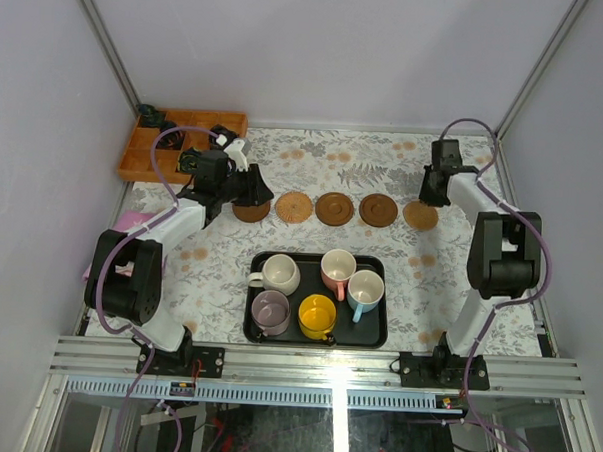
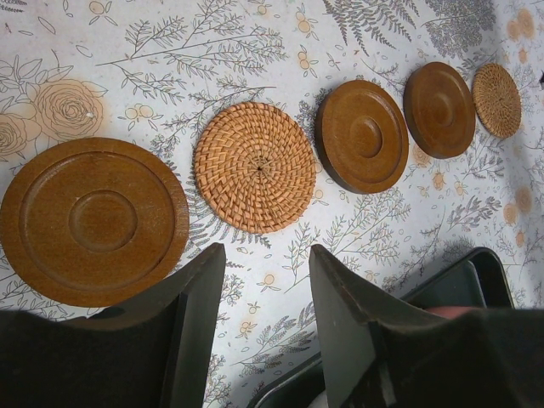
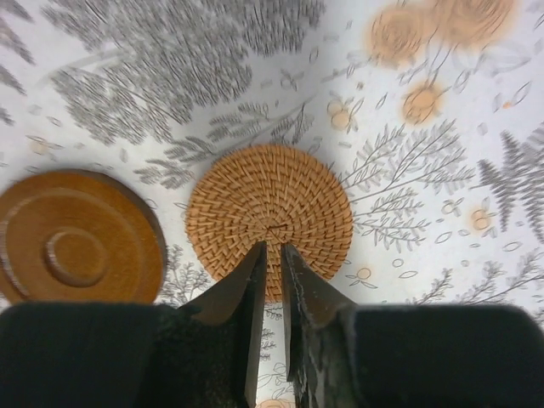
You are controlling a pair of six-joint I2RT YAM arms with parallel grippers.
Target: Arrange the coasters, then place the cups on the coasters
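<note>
Five coasters lie in a row across the flowered cloth: a wooden one at the left, a woven one, two wooden ones, and a woven one at the right. My left gripper hangs open and empty just beside the leftmost coaster. Over the far edge of the right woven coaster, my right gripper has its jaws a narrow slit apart, holding nothing. The cream, pink-handled, blue-handled, lilac and yellow cups stand in the black tray.
An orange wooden compartment box sits at the back left corner. A pink object lies by the left arm. The tray's corner shows close under the left gripper. Pale walls enclose the table on three sides.
</note>
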